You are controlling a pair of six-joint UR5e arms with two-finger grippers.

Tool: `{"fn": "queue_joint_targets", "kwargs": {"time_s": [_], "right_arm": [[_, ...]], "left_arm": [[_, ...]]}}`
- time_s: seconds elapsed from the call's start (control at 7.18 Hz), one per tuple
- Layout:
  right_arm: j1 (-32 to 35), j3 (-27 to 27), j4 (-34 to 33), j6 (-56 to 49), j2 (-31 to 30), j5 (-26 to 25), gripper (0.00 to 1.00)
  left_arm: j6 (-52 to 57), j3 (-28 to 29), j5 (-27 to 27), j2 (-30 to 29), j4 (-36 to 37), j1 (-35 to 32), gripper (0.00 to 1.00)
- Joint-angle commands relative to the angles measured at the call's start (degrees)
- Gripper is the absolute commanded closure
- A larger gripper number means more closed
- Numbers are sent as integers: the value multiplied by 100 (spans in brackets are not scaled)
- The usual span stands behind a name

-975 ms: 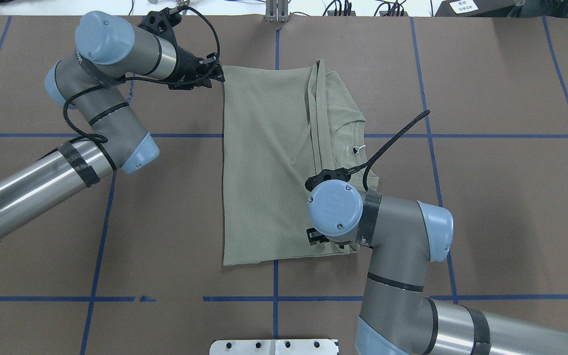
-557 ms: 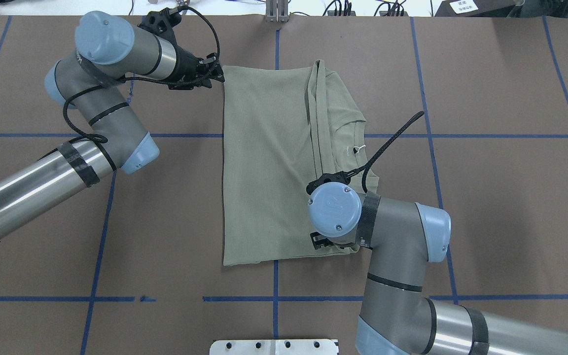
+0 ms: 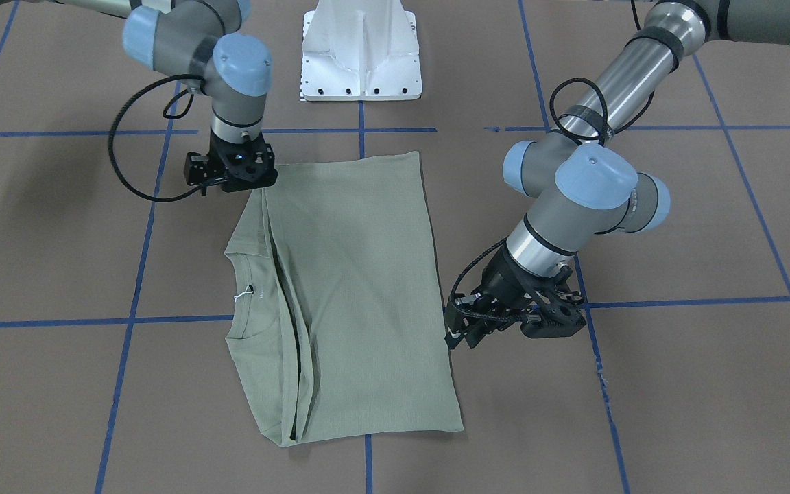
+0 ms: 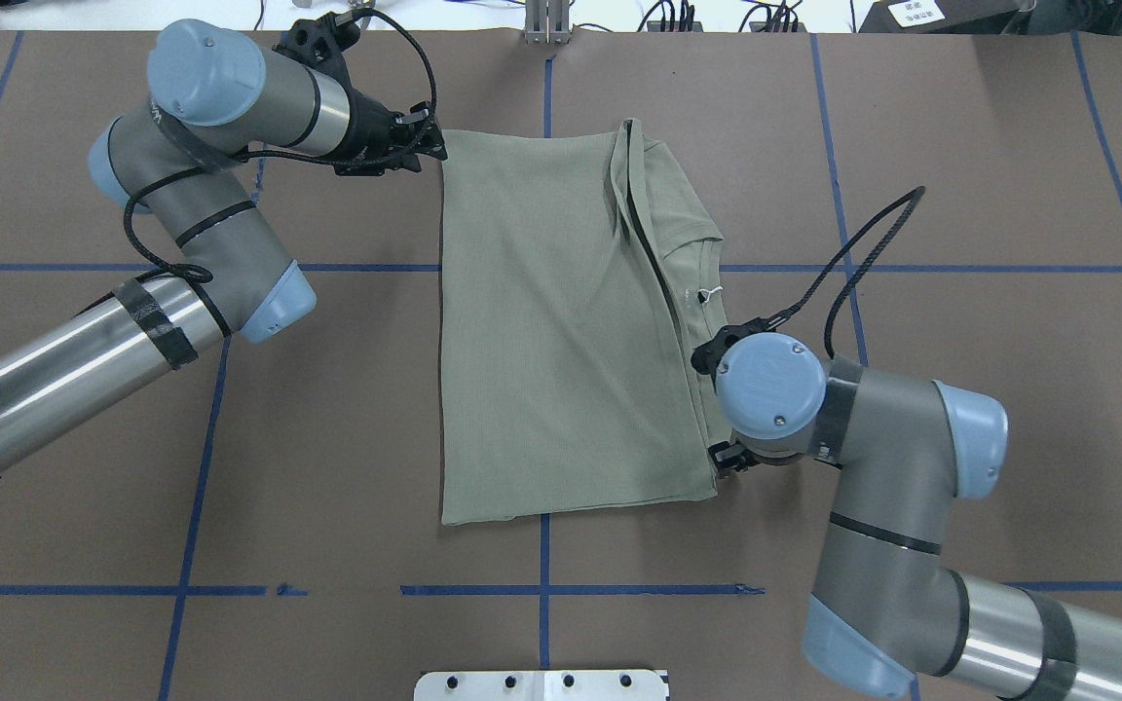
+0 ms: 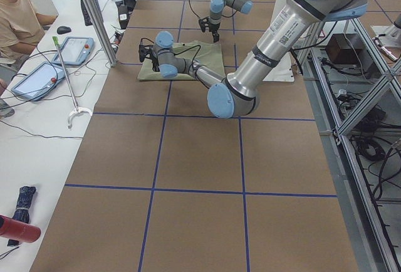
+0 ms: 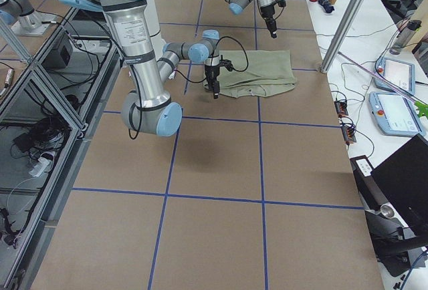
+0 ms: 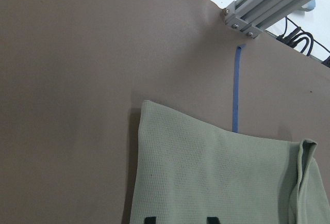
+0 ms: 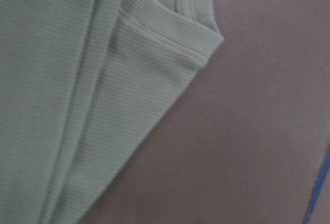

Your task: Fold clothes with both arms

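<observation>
The sage-green shirt [image 4: 542, 321] lies folded flat in the table's middle, neck and white tag [image 4: 712, 292] on the right. A folded strip runs slantwise down its right side. My left gripper [image 4: 430, 148] hovers at the shirt's far-left corner. In the left wrist view its fingertips [image 7: 149, 219] stand apart over the cloth [image 7: 216, 182], open. My right gripper [image 4: 725, 456] points down at the shirt's near-right edge, mostly hidden under its wrist. The right wrist view shows only cloth, a ribbed cuff [image 8: 201, 43] and taped tabletop, so I cannot tell its state.
The white base pedestal [image 3: 361, 55] stands at the robot's side of the table. An aluminium post [image 4: 546, 24] rises at the far edge. Blue tape lines grid the brown tabletop [image 4: 960, 175]. A person [image 5: 19, 15] sits at a side table with tablets.
My right arm has swung right, to the shirt's near-right edge. The folded strip's lower part has shifted right with it. The left arm has barely moved.
</observation>
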Motion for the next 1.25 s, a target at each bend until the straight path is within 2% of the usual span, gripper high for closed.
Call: {"fn": "queue_joint_targets", "kwargs": {"time_s": [0.0, 0.28, 0.56, 0.84, 0.98, 1.11], "right_arm": [[-14, 522, -45, 132, -452, -15, 0], [107, 94, -106, 239, 274, -15, 0], [502, -321, -19, 432, 777, -15, 0], [828, -1082, 846, 468, 1050, -6, 0], [933, -1409, 1026, 459, 1208, 12, 0], [961, -1499, 1114, 538, 1340, 29, 0]], "left_arm": [[-4, -77, -30, 5, 59, 0, 55], [-4, -200, -39, 13, 95, -9, 55], [-4, -698, -144, 196, 532, -9, 55], [5, -1165, -223, 513, 701, -9, 55], [-4, -1341, -215, 601, 710, -18, 54], [-4, -1821, -223, 942, 710, -9, 54]]}}
